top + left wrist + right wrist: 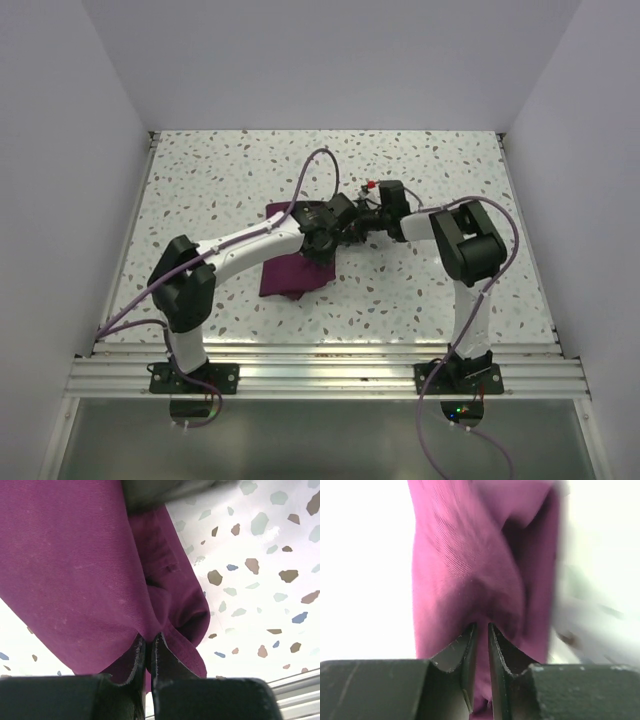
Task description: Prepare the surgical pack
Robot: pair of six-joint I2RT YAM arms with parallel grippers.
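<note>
Only the left jaws clamp narrowly on the surgical pack (290, 276) near its one-o'clock corner; the rest lies on the counter (200, 170).

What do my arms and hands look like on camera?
The left arm and right arm have white links and bulky black joints, each trailed by a lilac cable. The left hand and right hand end in two thin black fingers on blocky black bases.
</note>
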